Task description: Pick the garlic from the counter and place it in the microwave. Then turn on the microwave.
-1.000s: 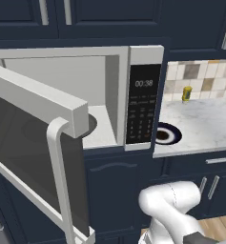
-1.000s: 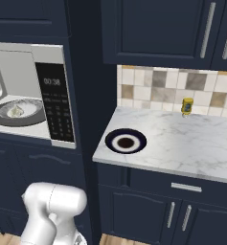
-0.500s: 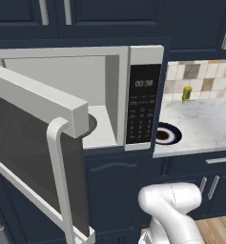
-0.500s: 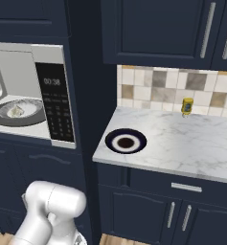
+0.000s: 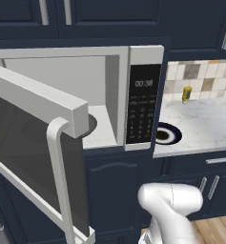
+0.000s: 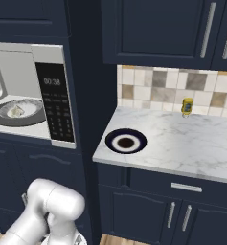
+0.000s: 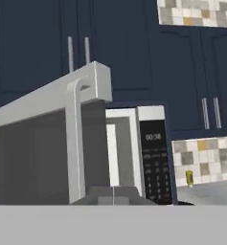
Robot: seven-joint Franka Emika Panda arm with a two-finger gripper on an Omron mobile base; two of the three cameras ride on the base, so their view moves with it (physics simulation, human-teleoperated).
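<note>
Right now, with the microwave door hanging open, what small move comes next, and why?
Probably bring the arm up to the door's outer face and start pushing it shut. A pale lump that looks like the garlic already sits on the turntable inside the microwave, the plate on the counter holds none, and the keypad cannot start things while the door stands open.

Marbled counter [image 6: 191,143], dark blue plate [image 6: 126,141] near its left edge, yellow jar [image 6: 187,106] at the backsplash

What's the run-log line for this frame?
microwave: door open | garlic: on turntable inside | plate: on counter | gripper: shut
</note>
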